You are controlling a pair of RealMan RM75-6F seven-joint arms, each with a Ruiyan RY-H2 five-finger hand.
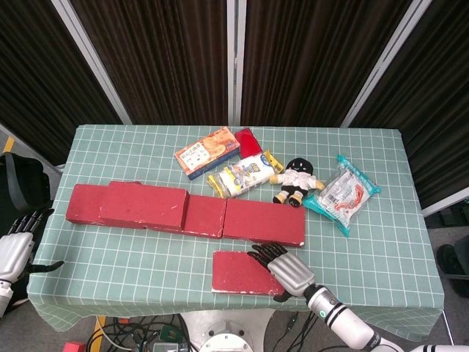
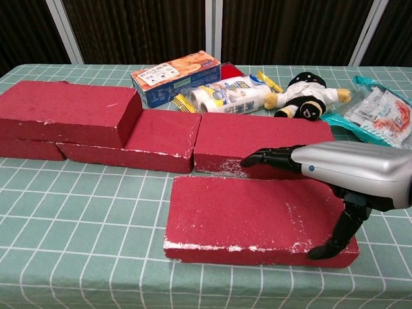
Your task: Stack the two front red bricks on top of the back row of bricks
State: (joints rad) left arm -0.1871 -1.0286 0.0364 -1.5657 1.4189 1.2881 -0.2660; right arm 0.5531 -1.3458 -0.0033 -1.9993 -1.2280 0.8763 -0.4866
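The front brick (image 2: 254,219) is lying long-side left-to-right just in front of the back row (image 2: 257,145). Its right end is under the open right hand (image 2: 322,187); the left hand (image 1: 15,249) is parked off-table, open.

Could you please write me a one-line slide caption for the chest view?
Open right hand over the right end of the front red brick, just before the back row of bricks, with one brick already stacked at left.
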